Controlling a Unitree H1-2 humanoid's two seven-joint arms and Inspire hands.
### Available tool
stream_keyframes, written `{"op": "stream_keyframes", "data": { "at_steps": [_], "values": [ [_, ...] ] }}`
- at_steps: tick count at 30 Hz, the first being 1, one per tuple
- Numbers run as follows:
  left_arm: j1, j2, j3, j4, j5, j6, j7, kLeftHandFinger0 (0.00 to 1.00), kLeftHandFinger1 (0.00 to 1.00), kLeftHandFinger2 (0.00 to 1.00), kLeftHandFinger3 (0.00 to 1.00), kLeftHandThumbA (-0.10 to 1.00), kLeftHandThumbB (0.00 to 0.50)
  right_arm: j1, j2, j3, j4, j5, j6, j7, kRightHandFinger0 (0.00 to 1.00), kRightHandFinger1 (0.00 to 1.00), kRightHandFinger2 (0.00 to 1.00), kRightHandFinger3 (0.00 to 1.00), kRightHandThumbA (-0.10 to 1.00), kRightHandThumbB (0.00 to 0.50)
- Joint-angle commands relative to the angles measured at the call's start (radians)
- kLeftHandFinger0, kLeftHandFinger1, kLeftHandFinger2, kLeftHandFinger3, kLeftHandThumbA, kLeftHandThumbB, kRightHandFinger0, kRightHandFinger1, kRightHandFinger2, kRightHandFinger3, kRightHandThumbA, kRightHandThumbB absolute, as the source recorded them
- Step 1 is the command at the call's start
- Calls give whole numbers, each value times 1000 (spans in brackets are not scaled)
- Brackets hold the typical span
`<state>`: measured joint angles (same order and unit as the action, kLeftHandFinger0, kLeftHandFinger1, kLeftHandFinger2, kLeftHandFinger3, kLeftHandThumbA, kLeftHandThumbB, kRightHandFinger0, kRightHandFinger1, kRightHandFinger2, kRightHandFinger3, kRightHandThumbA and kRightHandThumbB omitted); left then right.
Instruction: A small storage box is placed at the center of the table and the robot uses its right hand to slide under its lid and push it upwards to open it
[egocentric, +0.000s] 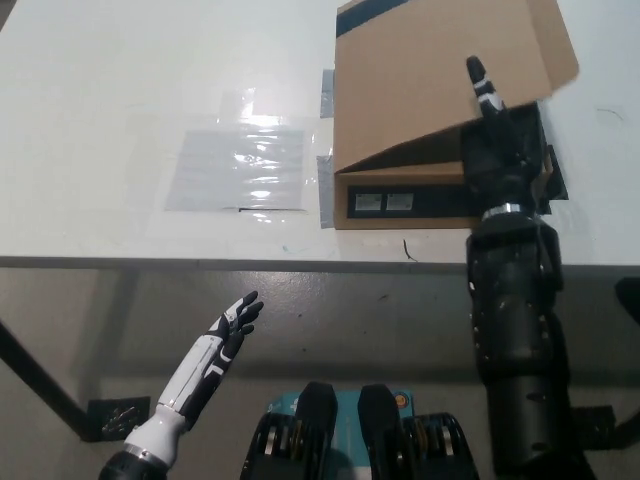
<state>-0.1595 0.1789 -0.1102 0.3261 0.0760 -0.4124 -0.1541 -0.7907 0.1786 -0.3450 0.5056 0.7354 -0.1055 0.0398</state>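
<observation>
Brown cardboard storage box (440, 195) sits near counter (120, 120) front edge, lid (440, 70) half raised. Right hand (497, 135) under lid, grasping nothing. Left hand (232, 325) released, below counter. Clear plastic sheet (238, 165) beside box.

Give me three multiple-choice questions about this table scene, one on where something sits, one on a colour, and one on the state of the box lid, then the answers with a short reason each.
1. Where does the clear plastic sheet lie on the table?
A. on the cardboard box's lid
B. to the picture's left of the cardboard box
C. under the left hand

2. What colour is the left hand?
A. white
B. red
C. green

3. How does the lid stand?
A. flat and shut
B. torn off, lying on the table
C. partly raised, with the right hand beneath its front edge

Answers:
1 B, the sheet rests flat beside the box, nearer the picture's left.
2 A, the hand resting open below the table edge is white with dark fingertips.
3 C, a wedge-shaped gap shows between lid and box front, and the black hand reaches into it.
</observation>
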Motion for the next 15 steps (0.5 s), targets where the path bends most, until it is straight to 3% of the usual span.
{"op": "stream_keyframes", "data": {
  "at_steps": [1, 9, 14, 15],
  "values": [
    [-27, 8, -4, -5, -1, -17, -14, 1000, 1000, 1000, 1000, 1000, 500, -83, 31, 61, -68, -48, 18, 6, 1000, 1000, 1000, 1000, 1000, 333],
    [-30, 11, -2, -5, -6, -24, -17, 1000, 1000, 1000, 1000, 1000, 500, -116, 62, 208, -112, -204, 23, -34, 1000, 1000, 1000, 1000, 1000, 320],
    [-27, 10, -5, -15, -10, -16, -23, 1000, 1000, 1000, 1000, 1000, 500, -126, 62, 311, -69, -332, 4, -46, 1000, 1000, 1000, 1000, 1000, 350],
    [-28, 11, -7, -15, -8, -18, -24, 1000, 1000, 1000, 1000, 1000, 500, -129, 59, 333, -44, -359, 2, -44, 1000, 1000, 1000, 1000, 1000, 334]
  ]
}}
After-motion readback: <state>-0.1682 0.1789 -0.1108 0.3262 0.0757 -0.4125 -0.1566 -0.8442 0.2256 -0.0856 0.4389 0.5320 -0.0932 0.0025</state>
